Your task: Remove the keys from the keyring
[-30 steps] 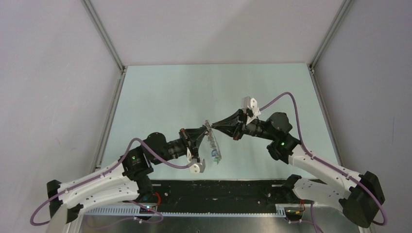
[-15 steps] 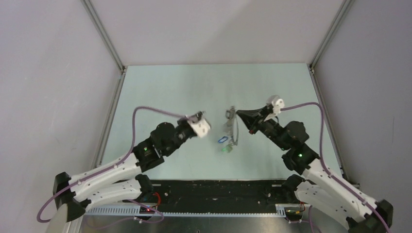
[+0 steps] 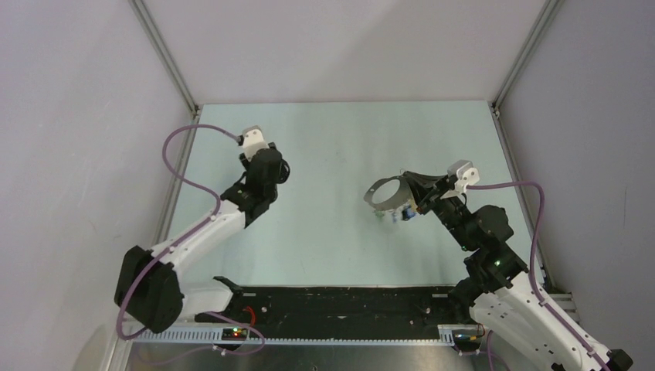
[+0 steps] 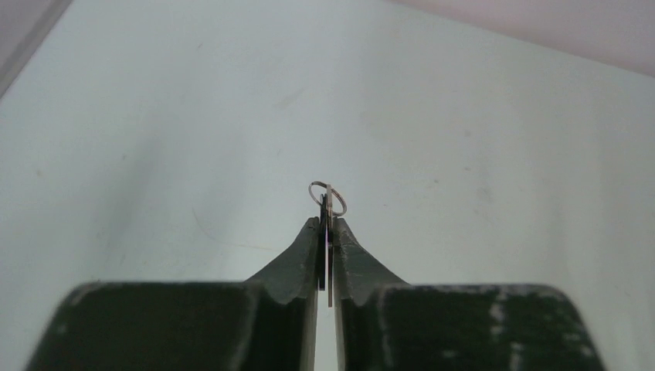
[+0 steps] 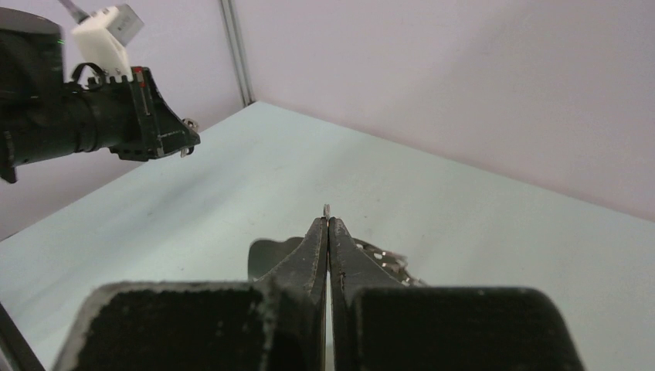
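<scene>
In the left wrist view my left gripper (image 4: pixel 327 224) is shut on a thin silver key (image 4: pixel 330 202) standing edge-on, a dark flat piece pressed beside it. A small wire ring (image 4: pixel 327 198) sticks out above the fingertips. From above, this gripper (image 3: pixel 279 170) hangs over the table's left part, far from the keyring. My right gripper (image 3: pixel 405 184) is shut on the rim of the large silver keyring (image 3: pixel 384 193), held above the table right of centre. The remaining keys (image 3: pixel 397 215), blue and green among them, dangle under it. In the right wrist view they show as keys (image 5: pixel 388 259) behind the shut fingers.
Pale green table (image 3: pixel 332 139) enclosed by grey walls with metal corner posts (image 3: pixel 166 58). A black rail (image 3: pixel 347 301) runs along the near edge between the arm bases. The right wrist view shows the left gripper (image 5: pixel 184 135) at upper left.
The left gripper has pulled away from the keyring to the far left, carrying a key. The right arm has swung right with the keyring, which now lies flatter.
</scene>
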Robot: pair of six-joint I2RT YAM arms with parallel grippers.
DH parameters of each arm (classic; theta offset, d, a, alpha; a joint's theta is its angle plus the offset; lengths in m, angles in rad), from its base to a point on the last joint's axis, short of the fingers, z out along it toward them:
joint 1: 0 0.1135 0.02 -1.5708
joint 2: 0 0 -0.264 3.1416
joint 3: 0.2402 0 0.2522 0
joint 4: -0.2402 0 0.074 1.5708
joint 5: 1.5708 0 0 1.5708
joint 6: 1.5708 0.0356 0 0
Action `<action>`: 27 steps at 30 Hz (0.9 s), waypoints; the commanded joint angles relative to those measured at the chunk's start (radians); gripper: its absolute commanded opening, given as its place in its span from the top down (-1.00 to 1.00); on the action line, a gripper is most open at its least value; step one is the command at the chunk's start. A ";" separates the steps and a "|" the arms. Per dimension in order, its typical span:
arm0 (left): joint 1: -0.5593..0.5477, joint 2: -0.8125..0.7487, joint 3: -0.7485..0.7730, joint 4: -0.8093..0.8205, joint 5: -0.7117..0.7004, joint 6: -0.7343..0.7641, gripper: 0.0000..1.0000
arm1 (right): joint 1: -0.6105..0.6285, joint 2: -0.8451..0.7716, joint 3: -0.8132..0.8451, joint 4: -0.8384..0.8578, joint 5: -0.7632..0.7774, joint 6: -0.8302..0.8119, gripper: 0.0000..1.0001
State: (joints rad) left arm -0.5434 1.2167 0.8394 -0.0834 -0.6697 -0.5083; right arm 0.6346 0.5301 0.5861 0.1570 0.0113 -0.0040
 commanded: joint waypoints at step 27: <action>-0.160 -0.387 -0.152 0.321 1.026 0.565 -0.85 | -0.010 0.264 0.119 0.223 -0.129 0.108 1.00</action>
State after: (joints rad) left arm -0.6086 0.8677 0.7277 0.1219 0.2226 -0.1368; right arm 0.6262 0.7609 0.6052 0.2180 -0.0723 0.0608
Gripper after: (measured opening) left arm 0.934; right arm 0.010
